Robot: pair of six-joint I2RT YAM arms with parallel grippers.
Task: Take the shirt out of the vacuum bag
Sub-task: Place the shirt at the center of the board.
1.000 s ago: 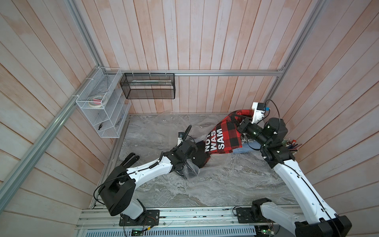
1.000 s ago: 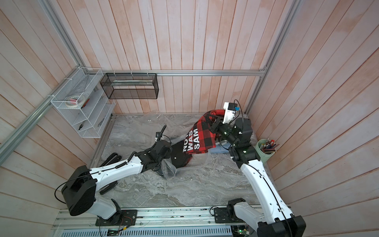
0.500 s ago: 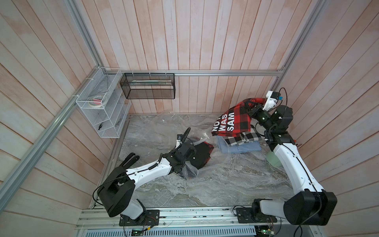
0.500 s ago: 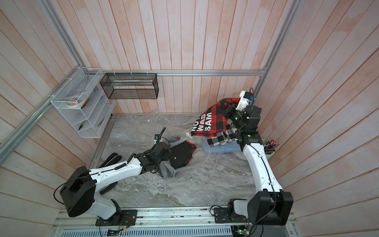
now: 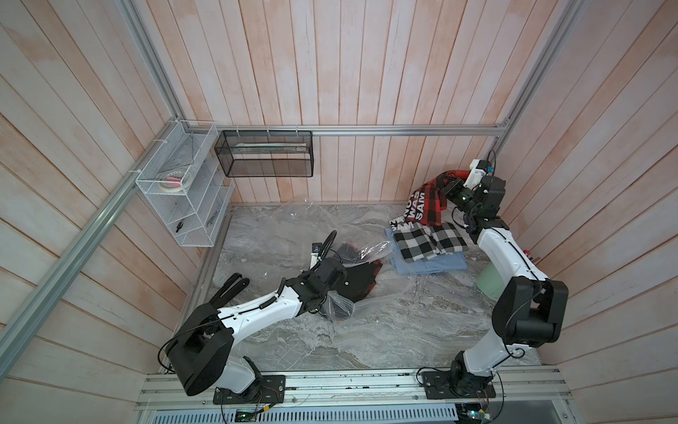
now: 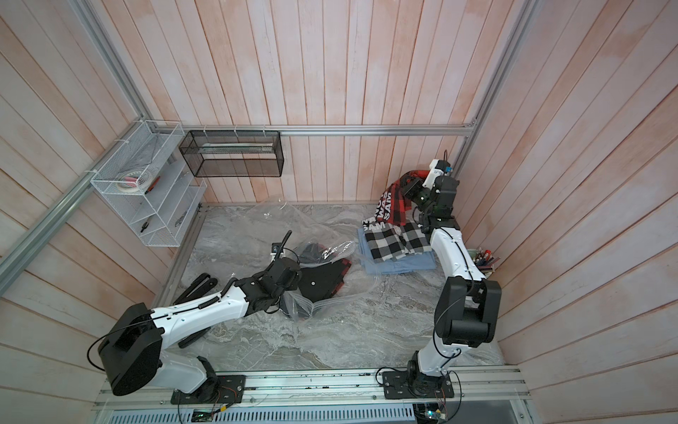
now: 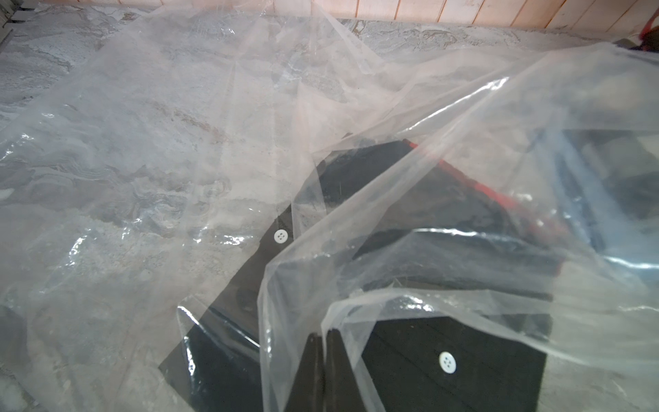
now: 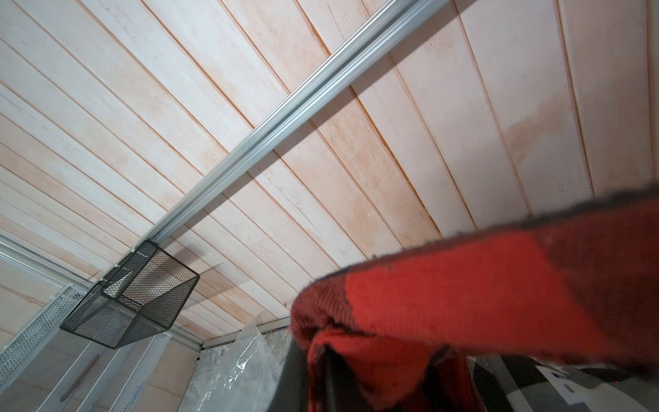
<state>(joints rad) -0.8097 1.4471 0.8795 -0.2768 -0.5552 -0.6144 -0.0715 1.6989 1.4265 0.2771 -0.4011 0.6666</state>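
So the right tool (image 5: 448, 188) is in the upper right of both top views, near the back corner, pinched tight on the red plaid shirt (image 5: 427, 203). The shirt's clear of the bag and dangles from the tool with white lettering showing. Its lower end reaches down to the pile (image 5: 425, 244) of folded stuff (black-and-white check on top of blue) on the table (image 5: 367, 337). Can't tell if it actually touches the pile.

The bag (image 7: 160, 125) sprawls over the middle of the table, all crinkles and glare, running toward the back wall. The left tool (image 7: 323, 344) sits mid-frame, fingers fully together with a fold of bag plastic caught between them. Right by it there's a dark cloth (image 5: 357, 281) with white buttons and a red edge, partly under the plastic.
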